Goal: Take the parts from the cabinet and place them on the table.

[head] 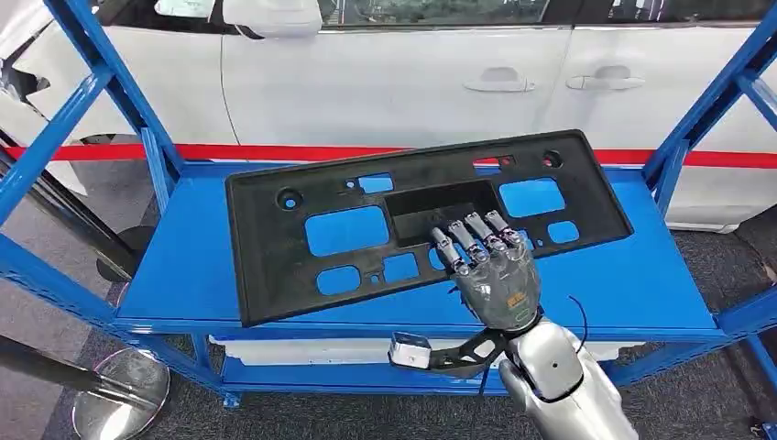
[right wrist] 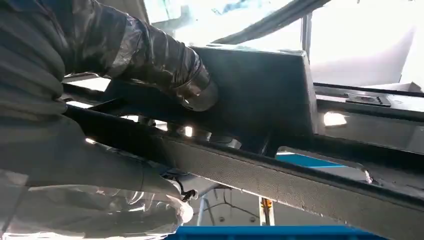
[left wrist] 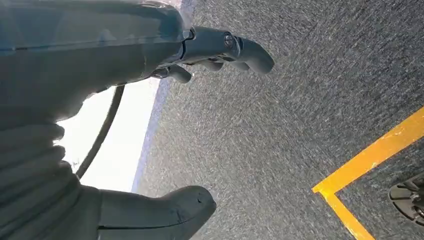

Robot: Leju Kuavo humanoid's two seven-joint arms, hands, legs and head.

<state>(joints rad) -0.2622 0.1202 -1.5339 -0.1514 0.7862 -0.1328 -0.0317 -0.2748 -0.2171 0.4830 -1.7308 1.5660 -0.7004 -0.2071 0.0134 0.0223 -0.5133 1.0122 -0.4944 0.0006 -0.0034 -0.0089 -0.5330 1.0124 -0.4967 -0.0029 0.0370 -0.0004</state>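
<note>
The black plastic panel (head: 421,220), a long, thin, matte-grained plate pierced with rectangular cut-outs, is held skewed above the blue shelf (head: 641,275); it looks light and stiff but awkwardly wide, best gripped through a central opening. There the right hand (head: 490,266) clamps it, fingers over, thumb under. The left hand (left wrist: 200,55) hangs empty, fingers apart, above grey carpet (left wrist: 300,125).

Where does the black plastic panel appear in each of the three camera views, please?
Head view: the black plastic panel is held tilted above the blue shelf, at the picture's middle, under the right hand.
Left wrist view: not in it; the left hand hangs over grey carpet.
Right wrist view: its dark edge runs across the middle, the thumb lying on it.
Shared landmark: the blue shelf, in the head and right wrist views.
</note>
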